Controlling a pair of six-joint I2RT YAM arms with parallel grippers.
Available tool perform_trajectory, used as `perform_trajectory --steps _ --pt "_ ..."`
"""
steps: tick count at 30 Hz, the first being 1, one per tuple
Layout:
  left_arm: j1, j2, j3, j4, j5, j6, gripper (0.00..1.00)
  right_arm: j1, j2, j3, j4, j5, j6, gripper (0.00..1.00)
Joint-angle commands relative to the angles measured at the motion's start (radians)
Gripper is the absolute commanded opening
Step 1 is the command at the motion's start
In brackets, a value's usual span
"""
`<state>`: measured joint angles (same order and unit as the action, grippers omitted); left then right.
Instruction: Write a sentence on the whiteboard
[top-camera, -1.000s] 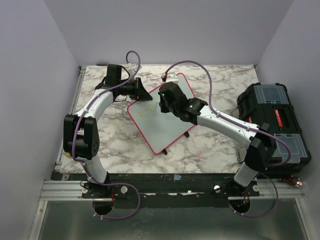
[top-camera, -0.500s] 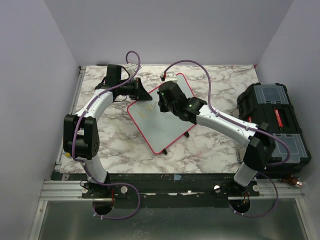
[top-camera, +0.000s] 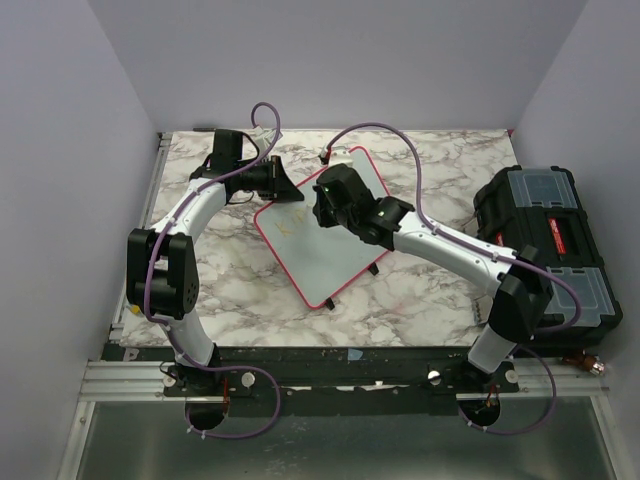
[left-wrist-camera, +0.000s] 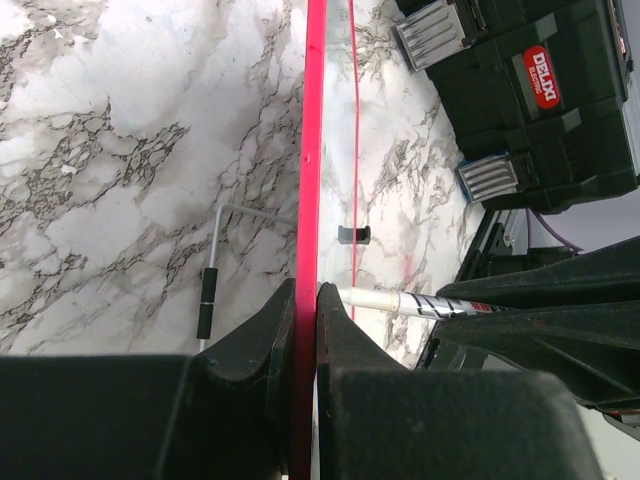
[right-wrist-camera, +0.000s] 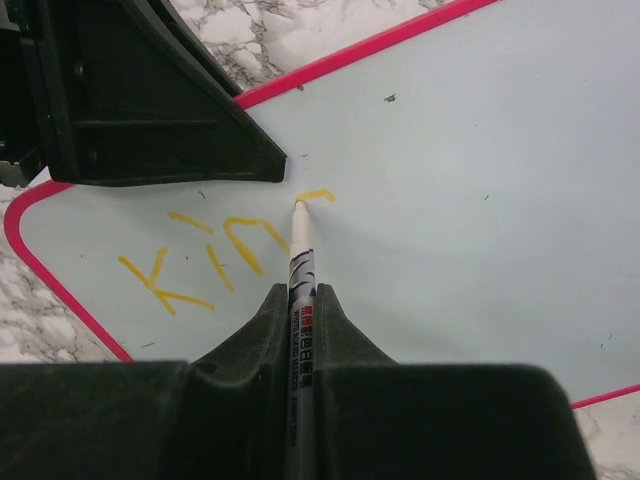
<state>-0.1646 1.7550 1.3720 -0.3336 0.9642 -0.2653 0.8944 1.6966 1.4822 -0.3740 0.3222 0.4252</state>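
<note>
The whiteboard (top-camera: 330, 265) sits left of the black toolbox (top-camera: 550, 250). It looks thin, stiff, light and apt to slide, so it is best held by its red rim. The left gripper (left-wrist-camera: 306, 295) pinches that rim. The right gripper (right-wrist-camera: 300, 292) clamps a marker (right-wrist-camera: 300, 250), its tip touching the yellow letters (right-wrist-camera: 215, 255).

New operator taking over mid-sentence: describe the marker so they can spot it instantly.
On the marble table, find the whiteboard with the pinkish-red frame. Over it, the right end effector grips the marker, a slim white pen with black print, tip at the yellow letters; its neighbours are all bulky and black.
</note>
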Motion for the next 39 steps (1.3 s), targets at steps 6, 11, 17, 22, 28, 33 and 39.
perform_trajectory --steps 6,11,17,22,28,33,39 --pt "-0.024 -0.018 -0.020 -0.037 -0.012 0.084 0.00 -0.002 -0.025 -0.090 -0.011 -0.051 0.004 0.01" --pt "-0.024 -0.018 -0.021 -0.037 -0.013 0.084 0.00 -0.002 -0.031 -0.105 -0.017 -0.034 0.006 0.01" --pt "-0.024 -0.016 -0.020 -0.038 -0.013 0.084 0.00 -0.001 -0.030 -0.105 -0.032 0.002 0.010 0.01" --pt "-0.026 -0.017 -0.020 -0.038 -0.013 0.084 0.00 -0.001 -0.030 -0.100 -0.043 0.036 0.016 0.01" --pt "-0.026 -0.016 -0.021 -0.038 -0.014 0.084 0.00 -0.002 -0.031 -0.087 -0.057 0.053 0.020 0.01" --pt "-0.026 -0.016 -0.021 -0.038 -0.015 0.084 0.00 -0.001 -0.029 -0.078 -0.063 0.074 0.023 0.01" --pt "-0.026 -0.017 -0.022 -0.038 -0.013 0.084 0.00 -0.001 -0.013 -0.044 -0.072 0.079 0.015 0.01"
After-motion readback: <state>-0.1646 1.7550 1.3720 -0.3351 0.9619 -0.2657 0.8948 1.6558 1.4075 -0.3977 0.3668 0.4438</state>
